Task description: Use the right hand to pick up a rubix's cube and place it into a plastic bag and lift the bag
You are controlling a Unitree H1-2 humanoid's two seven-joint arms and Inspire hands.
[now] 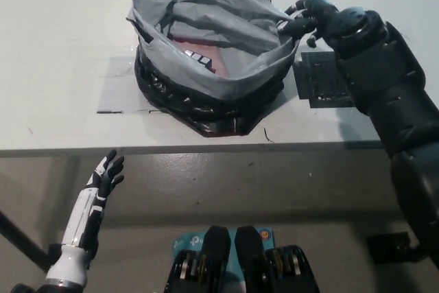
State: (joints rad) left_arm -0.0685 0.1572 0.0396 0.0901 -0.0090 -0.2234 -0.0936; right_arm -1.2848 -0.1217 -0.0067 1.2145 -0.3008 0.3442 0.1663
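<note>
Head view: black right hand at the rim of the plastic bag, cube inside it.

Head view. Plastic bag (206, 66), grey over black, sits open-mouthed on the white table (62, 46). Rubix's cube (199, 58) lies inside the bag, only a black-and-white gridded face partly visible among reddish contents. Right hand (309, 18) at the bag's 2 o'clock rim, fingers (296, 10) curled at the plastic edge; cannot tell whether they actually pinch it. Dark grey patch (326, 84) on the table at the bag's 3 o'clock, under the right forearm. Left hand (106, 175) rests below the table edge at 7 o'clock, fingers apart, holding nothing.
</note>
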